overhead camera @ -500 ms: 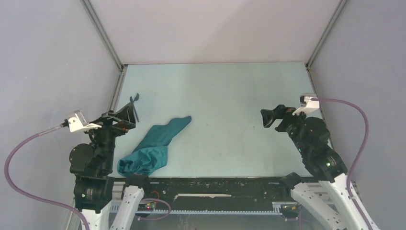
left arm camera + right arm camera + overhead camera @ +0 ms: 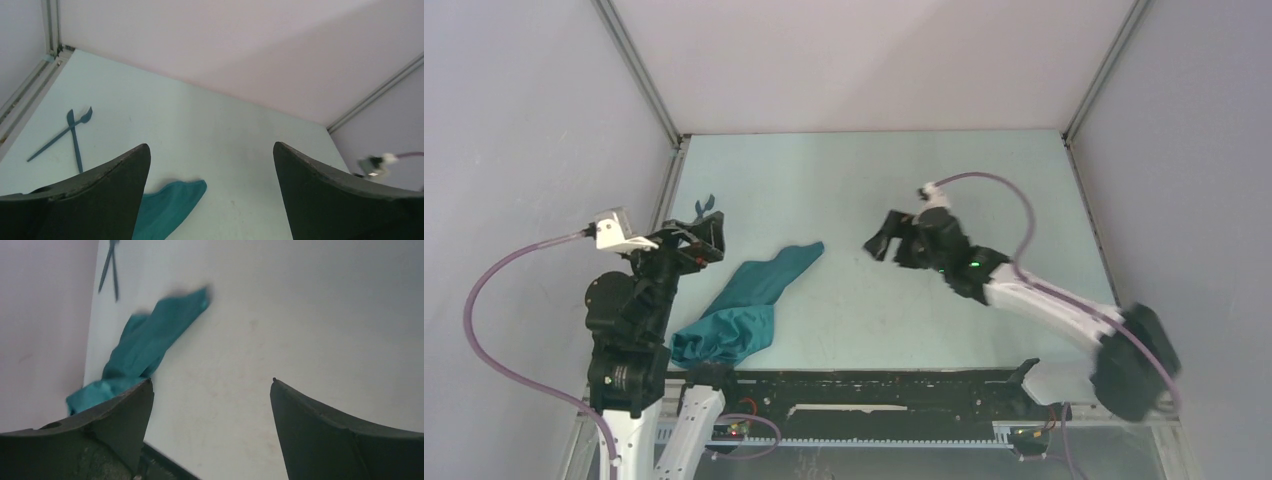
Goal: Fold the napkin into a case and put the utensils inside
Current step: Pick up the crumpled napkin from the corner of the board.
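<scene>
Left of centre on the table [image 2: 904, 180], the napkin [image 2: 744, 300] lies crumpled, untouched. The left end effector [image 2: 706, 240] and right end effector [image 2: 881, 244] hang spread wide, holding nothing.

Most room's at the back: the table [image 2: 874, 175] lies bare from the middle up to the back wall [image 2: 864, 60], except for the utensils at the left. Left side's tight. The left wall [image 2: 534, 130] runs right along the edge, w/ two crossed utensils [image 2: 706, 207] just beside it and the left gripper [image 2: 709, 242] hanging just in front of them. The napkin [image 2: 746, 300] sprawls diagonally from the near rail [image 2: 874, 385] toward centre, bunched thicker at its near end. Btwn its far tip and the right gripper [image 2: 879, 243] there's an open lane. The right arm [image 2: 1034, 295] slants across the near-right quarter and blocks passage there; behind it there's free surface up to the right wall [image 2: 1194, 120].
</scene>
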`<state>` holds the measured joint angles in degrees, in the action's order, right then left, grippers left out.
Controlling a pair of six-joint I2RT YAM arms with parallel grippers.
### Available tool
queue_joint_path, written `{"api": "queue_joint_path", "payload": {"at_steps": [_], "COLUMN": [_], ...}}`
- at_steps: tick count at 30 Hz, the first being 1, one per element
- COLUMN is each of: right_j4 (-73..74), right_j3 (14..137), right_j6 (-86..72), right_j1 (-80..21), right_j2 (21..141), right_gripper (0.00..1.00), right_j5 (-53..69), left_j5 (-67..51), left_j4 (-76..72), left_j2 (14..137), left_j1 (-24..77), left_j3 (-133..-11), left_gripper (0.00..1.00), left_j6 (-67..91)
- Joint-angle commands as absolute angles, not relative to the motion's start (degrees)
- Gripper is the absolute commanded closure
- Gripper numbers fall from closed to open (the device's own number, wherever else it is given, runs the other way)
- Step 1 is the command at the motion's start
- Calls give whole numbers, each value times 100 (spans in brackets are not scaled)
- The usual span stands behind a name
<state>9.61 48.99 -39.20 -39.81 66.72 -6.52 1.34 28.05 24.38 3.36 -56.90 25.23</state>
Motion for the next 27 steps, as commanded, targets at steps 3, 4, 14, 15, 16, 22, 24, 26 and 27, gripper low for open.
{"api": "queue_joint_path", "payload": {"at_steps": [3, 4, 14, 15, 16, 22, 24, 26, 27], "right_j4": [-1233, -1395, -2109, -2184, -2245, -2058, -1656, -1521, -1471], "right_j3": [5769, 5976, 7333, 7359, 7393, 7706, 7523, 6873, 6481], "right_j6": [-5182, -5153, -5202, -5272, -5322, -5341, -5210, -5017, -4883], "right_j1": [-5248, -5449, -6128, -6145, -6148, -6061, -5873, -5576, -5404], "right_j2": [9451, 9969, 12271, 12373, 12463, 12659, 12290, 11497, 11081], "right_gripper": [21, 22, 32, 34, 36, 79, 100, 100, 100], "right_j5": [1502, 1654, 2434, 2435, 2433, 2495, 2461, 2457, 2480], "left_j5": [-511, -562, -849, -875, -906, -983, -1016, -1125, -1196], "left_j4": [3027, 3062, 3131, 3129, 3129, 3113, 3111, 3116, 3116], "left_j2": [2574, 2566, 2368, 2358, 2344, 2373, 2381, 2371, 2377], "left_j1": [275, 274, 272, 266, 269, 280, 273, 282, 296], "left_j3": [-5439, -5404, -5047, -5033, -5021, -4992, -4973, -4888, -4814], "left_gripper": [0, 0, 0, 0, 0, 0, 0, 0, 0], "left_j6": [2317, 2317, 2388, 2397, 2409, 2467, 2481, 2533, 2578]}}
